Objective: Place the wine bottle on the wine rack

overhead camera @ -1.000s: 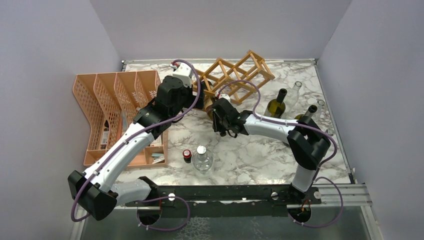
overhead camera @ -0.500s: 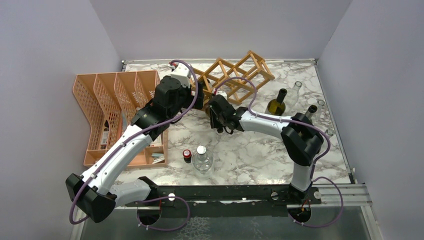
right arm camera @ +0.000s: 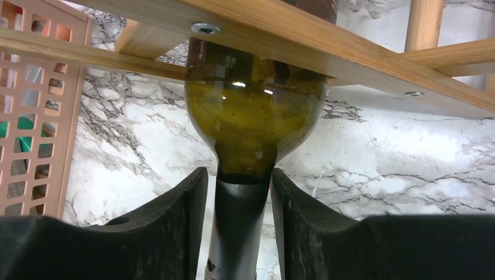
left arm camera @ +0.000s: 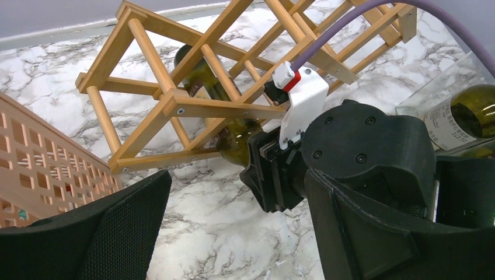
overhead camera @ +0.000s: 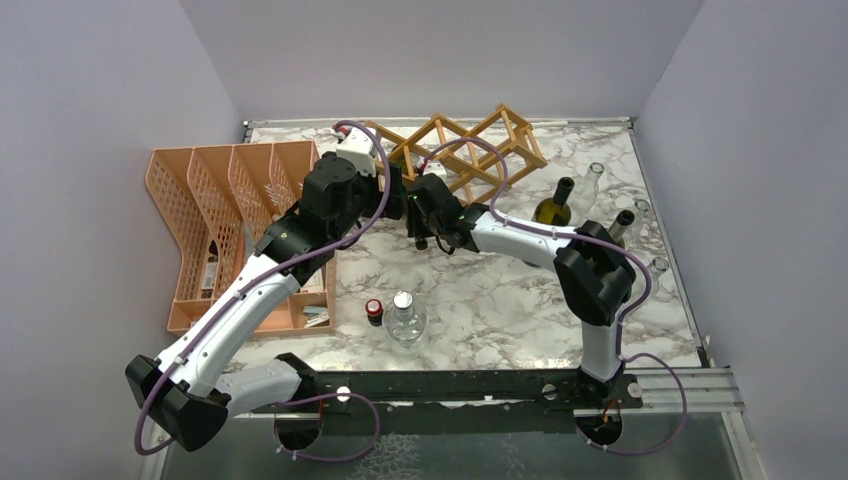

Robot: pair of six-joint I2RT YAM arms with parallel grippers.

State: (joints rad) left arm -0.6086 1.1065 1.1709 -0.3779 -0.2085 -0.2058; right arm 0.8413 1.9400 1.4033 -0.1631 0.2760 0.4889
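- Now letting go of wine bottle [right arm camera: 255,116] neck with right gripper [right arm camera: 239,178], fingers opening.
- Resting bottle body inside end cell of wine rack [left arm camera: 227,108] on table [overhead camera: 500,300].
- Holding left gripper [left arm camera: 233,192] spread wide, empty.

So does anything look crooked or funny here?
Yes. The wine rack sits slantwise on the table, not lined up with its edges. A green wine bottle is partly inside one cell, its neck loose between the right pincer's open fingers.
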